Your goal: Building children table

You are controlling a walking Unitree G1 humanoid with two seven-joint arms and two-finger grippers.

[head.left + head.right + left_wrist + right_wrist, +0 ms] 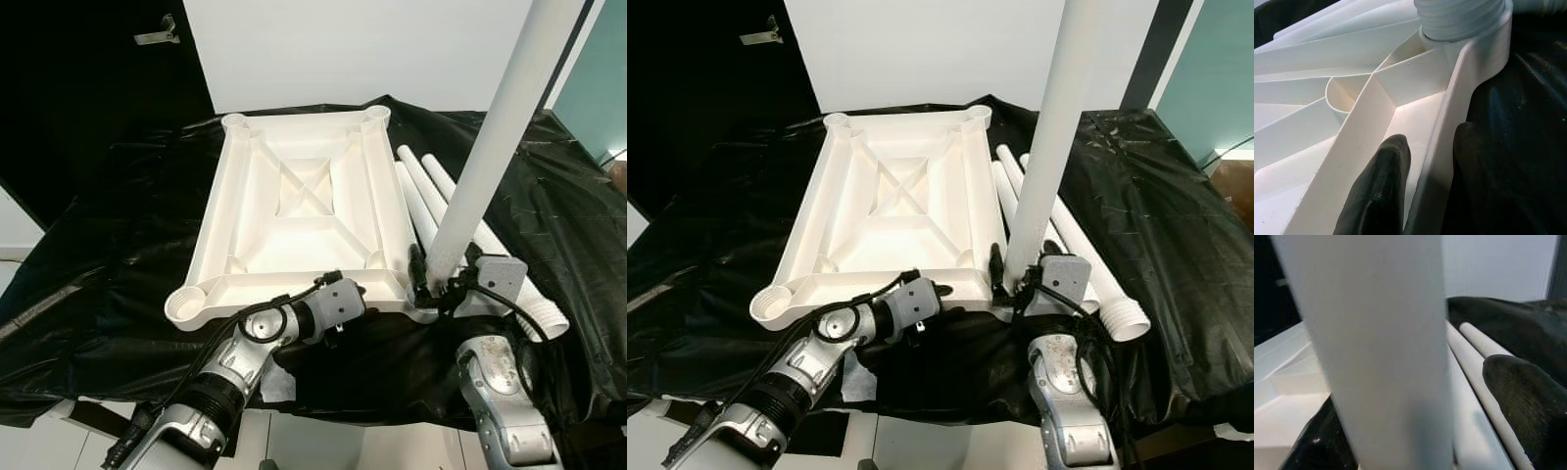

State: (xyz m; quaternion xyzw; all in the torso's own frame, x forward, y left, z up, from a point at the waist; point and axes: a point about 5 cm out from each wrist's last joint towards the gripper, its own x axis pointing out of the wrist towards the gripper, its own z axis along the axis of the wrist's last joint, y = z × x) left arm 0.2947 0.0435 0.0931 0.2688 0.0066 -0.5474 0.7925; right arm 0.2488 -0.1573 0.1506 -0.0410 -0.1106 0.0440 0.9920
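A white plastic table top (294,196) lies upside down on a black sheet, ribs up, with a round socket at each corner. My right gripper (436,279) is open around a white leg (490,147), which stands upright at the near right corner socket. In the right wrist view the leg (1381,352) stands between the black fingers (1518,396). My left gripper (1430,139) is shut on the near rim (1449,117) of the table top, one finger inside the wall and one outside. The leg's threaded end (1459,19) sits in the socket.
More white legs (431,196) lie side by side on the black sheet (118,245), right of the table top. A white wall stands behind, a dark door (98,69) at the back left. The sheet's front edge drops to pale floor.
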